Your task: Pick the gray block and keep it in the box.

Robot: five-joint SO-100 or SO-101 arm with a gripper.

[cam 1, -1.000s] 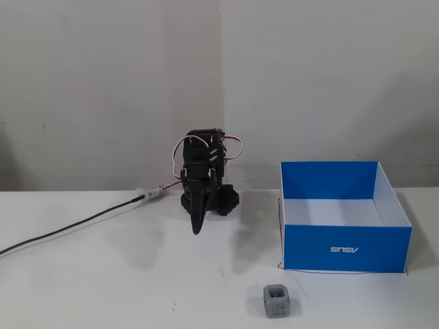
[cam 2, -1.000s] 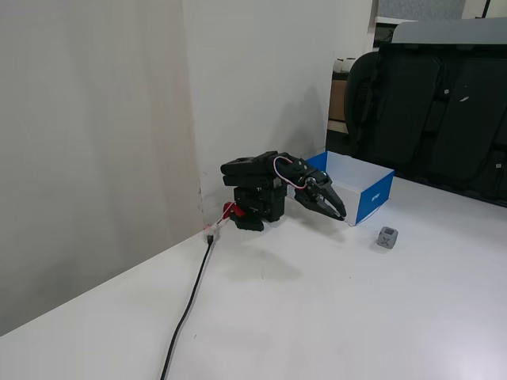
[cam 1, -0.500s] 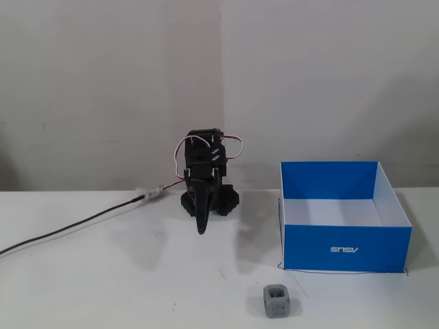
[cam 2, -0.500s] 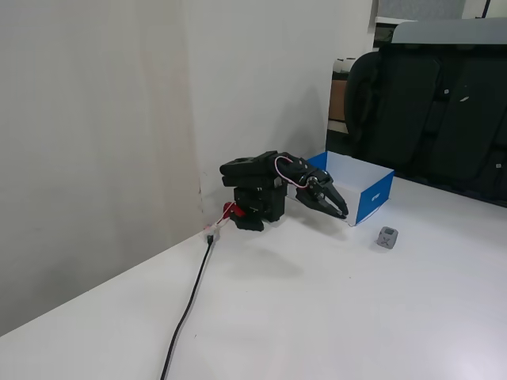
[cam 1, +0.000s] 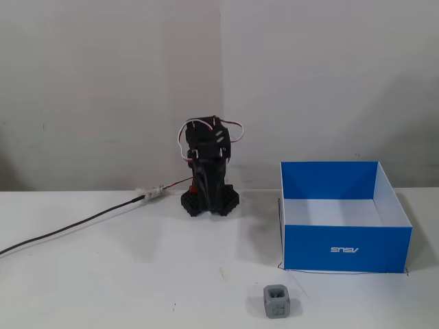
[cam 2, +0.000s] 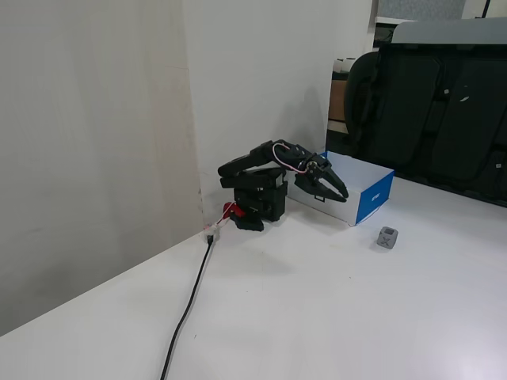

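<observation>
The gray block (cam 1: 278, 302) is a small cube that sits on the white table in front of the box, also in the other fixed view (cam 2: 387, 237). The blue box (cam 1: 343, 248) stands open-topped at the right with a white floor and nothing in it; it also shows in the other fixed view (cam 2: 374, 203). The black arm (cam 1: 207, 171) is folded over its base by the wall. My gripper (cam 2: 333, 198) is held above the table, left of the box, well away from the block. Its jaws stand a little apart and hold nothing.
A black cable (cam 1: 68, 229) runs left from the arm's base across the table, toward the front in the other fixed view (cam 2: 188, 305). A white wall stands right behind the arm. Black chairs (cam 2: 444, 103) stand beyond the table's far edge.
</observation>
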